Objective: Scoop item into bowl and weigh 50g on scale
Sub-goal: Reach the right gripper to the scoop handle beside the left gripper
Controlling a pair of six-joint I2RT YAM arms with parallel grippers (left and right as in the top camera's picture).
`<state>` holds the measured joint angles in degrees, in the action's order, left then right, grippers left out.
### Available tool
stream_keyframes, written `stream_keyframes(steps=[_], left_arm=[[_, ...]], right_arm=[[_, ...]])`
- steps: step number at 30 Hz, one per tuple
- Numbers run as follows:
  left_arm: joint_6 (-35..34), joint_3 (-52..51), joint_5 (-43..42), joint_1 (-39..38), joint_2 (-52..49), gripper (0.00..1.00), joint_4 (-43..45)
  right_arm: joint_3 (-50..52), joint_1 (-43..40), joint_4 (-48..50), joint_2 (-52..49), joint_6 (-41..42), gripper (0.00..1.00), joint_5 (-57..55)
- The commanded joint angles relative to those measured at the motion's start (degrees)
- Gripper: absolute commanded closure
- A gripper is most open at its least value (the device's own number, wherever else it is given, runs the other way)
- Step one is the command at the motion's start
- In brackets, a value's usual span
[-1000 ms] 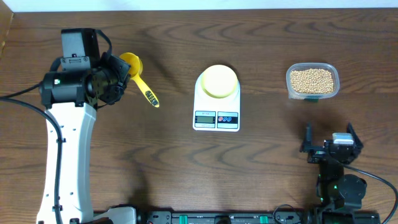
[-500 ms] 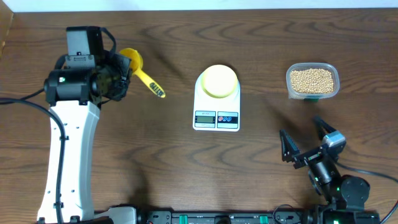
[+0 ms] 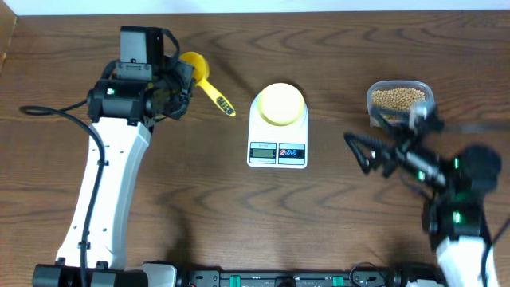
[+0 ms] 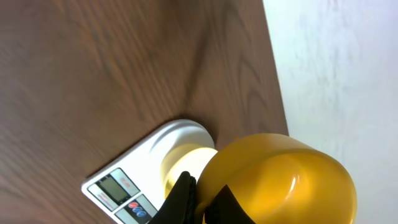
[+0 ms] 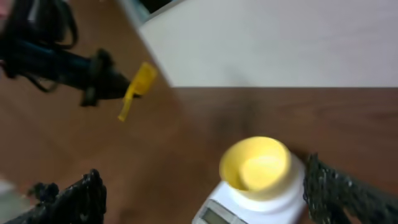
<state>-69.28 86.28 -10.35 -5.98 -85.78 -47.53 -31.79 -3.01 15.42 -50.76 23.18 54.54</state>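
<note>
The pale-yellow bowl (image 3: 280, 104) sits on the white scale (image 3: 277, 147) at mid-table; both also show in the left wrist view, bowl (image 4: 185, 163) on scale (image 4: 134, 180), and in the right wrist view, bowl (image 5: 257, 164) on scale (image 5: 273, 202). Tan beans (image 3: 397, 98) fill a clear tub (image 3: 372, 112) at the right. My left gripper (image 3: 180, 83) is shut on a yellow measuring spoon (image 3: 209, 85), up left of the scale; its cup (image 4: 283, 180) fills the wrist view beside my fingers (image 4: 184, 198). My right gripper (image 3: 371, 154) stands open and blurred between scale and tub, nothing between its fingers (image 5: 79, 196).
The table's back edge meets a white wall (image 5: 280, 37). My left arm (image 3: 103, 191) stretches along the left side of the table. The right arm (image 3: 458, 195) stands at the front right. Dark wood table (image 3: 239, 215) lies in front of the scale.
My left gripper has carried the spoon right and toward the back, nearer the scale. My right arm has swung up from the front edge toward the tub, jaws still wide.
</note>
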Motion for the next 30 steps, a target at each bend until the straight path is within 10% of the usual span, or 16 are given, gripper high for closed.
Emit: stream_keyframes(steps=[1, 18, 22, 30], left_arm=[[-1.40, 0.20, 0.59, -1.01, -0.11, 0.92, 0.31], [-2.67, 0.20, 0.66, -1.11, -0.11, 0.92, 0.15], [-6.45, 0.20, 4.35, -1.11, -0.11, 0.92, -2.80], [-12.07, 0.20, 5.46, -1.14, -0.09, 0.93, -4.24]], right_arm=[[-7.32, 3.78, 1.79, -9.97, 3.28, 0.01, 7.80], [-27.26, 25.73, 12.66, -42.18, 9.38, 0.01, 4.70], [-27.26, 27.26, 12.79, -43.67, 26.60, 0.01, -4.83], [-27.26, 33.66, 13.31, -43.87, 35.01, 0.25, -16.63]])
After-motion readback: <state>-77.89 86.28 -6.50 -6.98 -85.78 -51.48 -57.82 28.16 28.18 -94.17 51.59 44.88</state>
